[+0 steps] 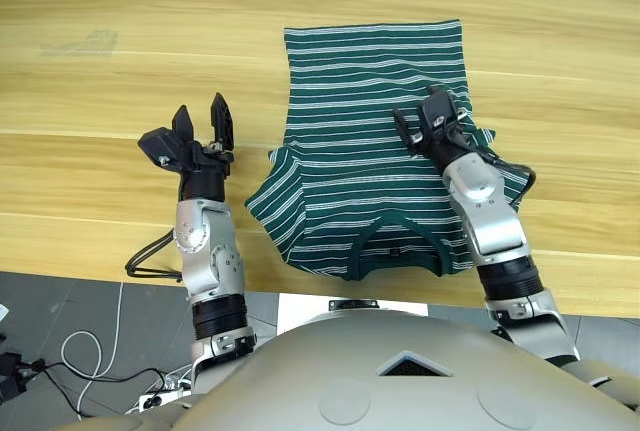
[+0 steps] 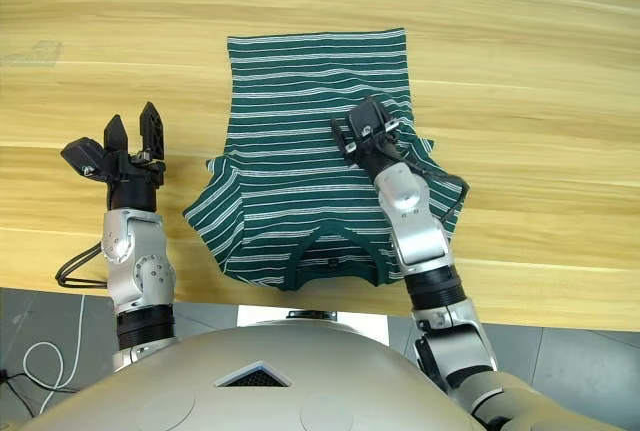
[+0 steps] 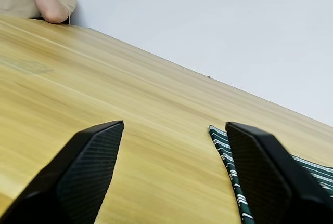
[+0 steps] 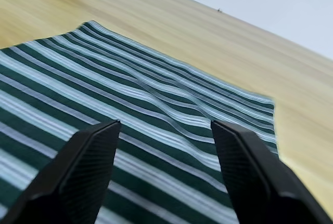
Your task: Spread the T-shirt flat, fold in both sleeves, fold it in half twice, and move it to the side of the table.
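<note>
A dark green T-shirt [image 1: 370, 121] with white stripes lies spread on the wooden table [image 1: 100, 101], collar toward me and hem at the far side. Its left sleeve [image 1: 268, 196] sticks out sideways. The right sleeve [image 1: 505, 166] lies partly under my right forearm. My right gripper [image 1: 420, 111] hovers open just above the shirt's middle right part, nothing between its fingers; the stripes [image 4: 156, 94] run beneath it. My left gripper [image 1: 200, 109] stands open over bare wood, left of the shirt, with the shirt's edge [image 3: 225, 148] beside one finger.
The table's near edge [image 1: 120, 271] runs just in front of me, with cables [image 1: 90, 361] on the floor below at the left. Bare wood extends far left, far right and beyond the hem. A person's arm [image 3: 49, 0] rests at the far table edge.
</note>
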Tool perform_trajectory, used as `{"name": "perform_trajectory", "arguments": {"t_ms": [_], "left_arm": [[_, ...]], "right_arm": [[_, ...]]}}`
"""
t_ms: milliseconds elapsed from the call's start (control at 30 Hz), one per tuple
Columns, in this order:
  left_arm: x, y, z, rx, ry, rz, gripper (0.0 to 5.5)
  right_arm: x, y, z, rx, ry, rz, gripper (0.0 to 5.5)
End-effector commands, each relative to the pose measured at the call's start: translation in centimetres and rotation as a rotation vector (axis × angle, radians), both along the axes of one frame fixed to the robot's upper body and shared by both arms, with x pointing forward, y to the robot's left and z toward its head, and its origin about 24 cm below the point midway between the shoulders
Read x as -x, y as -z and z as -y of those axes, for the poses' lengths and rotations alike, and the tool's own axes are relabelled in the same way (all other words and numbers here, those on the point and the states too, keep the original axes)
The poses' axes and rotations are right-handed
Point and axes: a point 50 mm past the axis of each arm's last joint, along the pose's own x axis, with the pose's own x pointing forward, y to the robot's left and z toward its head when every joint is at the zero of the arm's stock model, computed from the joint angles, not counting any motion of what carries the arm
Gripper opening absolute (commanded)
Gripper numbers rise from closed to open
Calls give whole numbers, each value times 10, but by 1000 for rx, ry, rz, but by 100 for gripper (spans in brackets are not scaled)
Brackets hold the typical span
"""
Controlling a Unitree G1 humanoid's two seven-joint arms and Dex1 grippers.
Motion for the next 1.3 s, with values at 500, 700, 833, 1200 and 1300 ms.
{"name": "perform_trajectory", "arguments": {"t_ms": [500,700,833,1200,1300], "left_arm": [[-16,-7,24,21,70,36,363],[-17,-9,32,29,97,40,363],[-15,-11,34,35,99,46,363],[-8,-11,31,37,94,36,363],[-6,-9,31,28,101,27,363]], "right_arm": [[-61,-19,-19,71,-21,-173,321],[-65,2,-9,86,35,-260,321],[-66,23,6,79,115,-356,321],[-71,41,40,37,317,-393,321],[-74,35,33,16,279,-352,321]]}}
